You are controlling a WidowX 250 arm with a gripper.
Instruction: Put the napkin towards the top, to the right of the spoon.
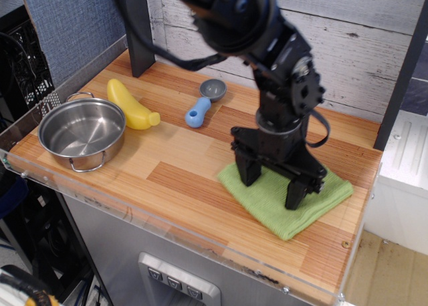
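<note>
Sitting by the table's left edge: the shiny metal pot (pixel 81 131) is sitting far to the left of the napkin.
Banana toy: the yellow banana toy (pixel 131 106) is lying just right of the pot, well to the left of the napkin.
Spoon: the spoon (pixel 203 103) is lying up and to the left of the napkin, with its grey bowl pointing toward the back wall. It is not touching the napkin.
Napkin: the green napkin (pixel 277 206) is lying flat near the front right part of the wooden table (pixel 174 166).
Gripper: the black gripper (pixel 270 180) is pressing down on the napkin. Its two fingers are standing wide apart, with both tips touching the cloth, and they are not squeezing anything.
</note>
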